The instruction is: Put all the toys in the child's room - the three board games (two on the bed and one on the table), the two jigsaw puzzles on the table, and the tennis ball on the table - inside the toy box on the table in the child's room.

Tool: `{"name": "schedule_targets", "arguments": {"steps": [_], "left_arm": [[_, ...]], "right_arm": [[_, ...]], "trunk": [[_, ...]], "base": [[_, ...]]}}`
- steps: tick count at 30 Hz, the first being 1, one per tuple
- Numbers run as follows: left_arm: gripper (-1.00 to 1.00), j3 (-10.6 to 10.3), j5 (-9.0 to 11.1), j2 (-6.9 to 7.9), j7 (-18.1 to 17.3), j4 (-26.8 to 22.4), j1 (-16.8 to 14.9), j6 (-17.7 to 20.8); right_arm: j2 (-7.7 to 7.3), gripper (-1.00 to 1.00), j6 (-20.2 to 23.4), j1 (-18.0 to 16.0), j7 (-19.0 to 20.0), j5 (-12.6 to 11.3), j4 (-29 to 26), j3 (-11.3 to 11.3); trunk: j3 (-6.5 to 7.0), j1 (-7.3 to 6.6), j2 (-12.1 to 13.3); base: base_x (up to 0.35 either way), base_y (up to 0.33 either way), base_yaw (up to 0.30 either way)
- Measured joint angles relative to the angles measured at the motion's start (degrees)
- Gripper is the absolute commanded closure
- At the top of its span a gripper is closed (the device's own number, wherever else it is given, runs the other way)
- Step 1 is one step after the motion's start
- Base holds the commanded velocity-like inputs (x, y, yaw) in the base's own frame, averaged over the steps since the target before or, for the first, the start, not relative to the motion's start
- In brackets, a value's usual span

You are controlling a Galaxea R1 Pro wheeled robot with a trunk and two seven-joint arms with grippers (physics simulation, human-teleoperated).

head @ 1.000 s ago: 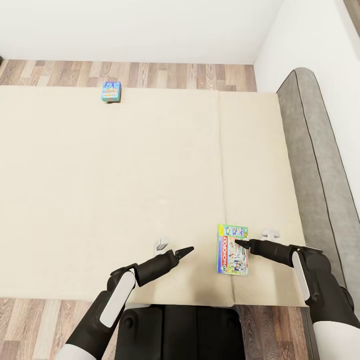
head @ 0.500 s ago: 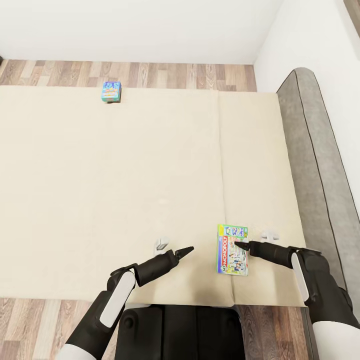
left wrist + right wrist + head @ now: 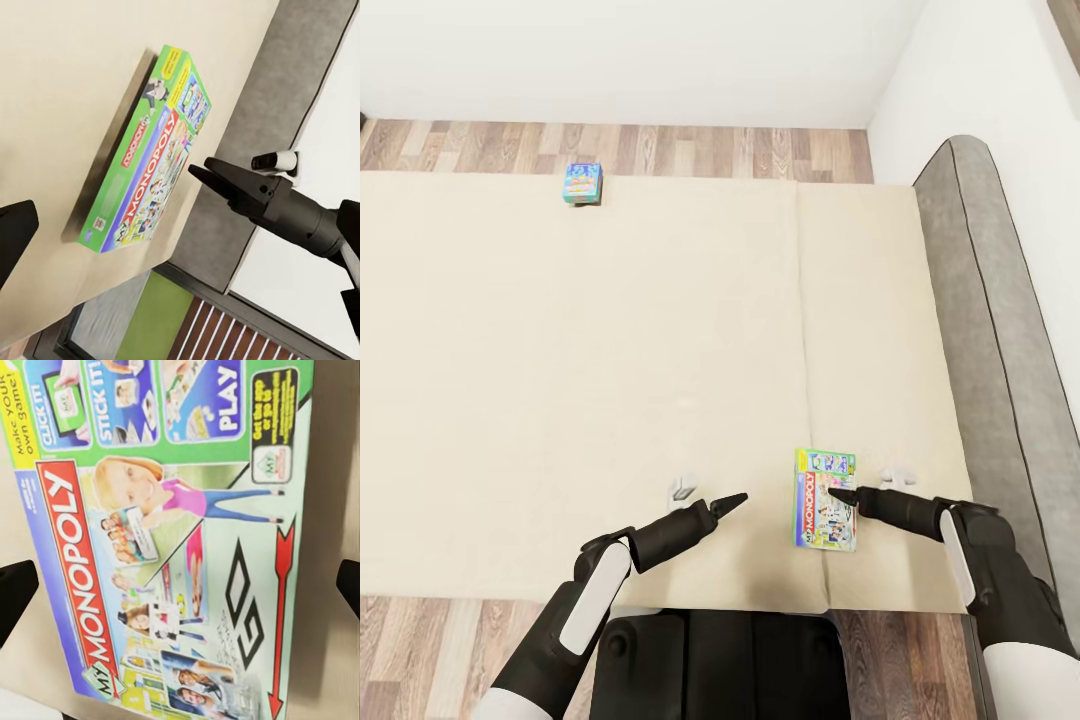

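The Monopoly box [image 3: 825, 499] lies on the bed [image 3: 610, 380] at lower right of the frame, the smaller game box [image 3: 582, 183] at upper left, the headboard [image 3: 1000, 340] along the right.

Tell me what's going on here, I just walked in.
A two-armed robot is leaning over a bed, going for the Monopoly box lying flat near its edge. The right tool hovers over the box with its fingers spread wide, nothing gripped yet. The left tool hangs beside the box, apart from it; whether it is open or shut is hard to tell. A smaller blue game box lies at the far edge of the bed, untouched.
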Motion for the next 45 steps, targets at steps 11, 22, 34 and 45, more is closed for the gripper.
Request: {"name": "schedule_targets", "arguments": {"steps": [11,22,34,45], "left_arm": [[-1.0,0.0,0.0,0.0,0.0,0.0,0.0,0.0],[-1.0,0.0,0.0,0.0,0.0,0.0,0.01,-0.01],[-1.0,0.0,0.0,0.0,-0.01,0.0,-0.01,-0.02],[-1.0,0.01,0.0,0.0,-0.03,0.0,0.02,-0.01]], "right_arm": [[0.0,-1.0,-5.56,0.0,-0.22,-0.02,4.37,0.01],[0.0,-1.0,-7.0,0.0,-0.41,-0.11,5.62,0.01],[0.0,-1.0,-7.43,0.0,-0.47,-0.14,5.95,0.01],[-0.02,-1.0,-7.49,0.0,-0.48,-0.14,5.97,0.01]], "trunk": [[0.0,0.0,0.0],[0.0,0.0,0.0],[0.0,0.0,0.0],[0.0,0.0,0.0]], "base": [[0.0,0.0,0.0],[0.0,0.0,0.0],[0.0,0.0,0.0],[0.0,0.0,0.0]]}}
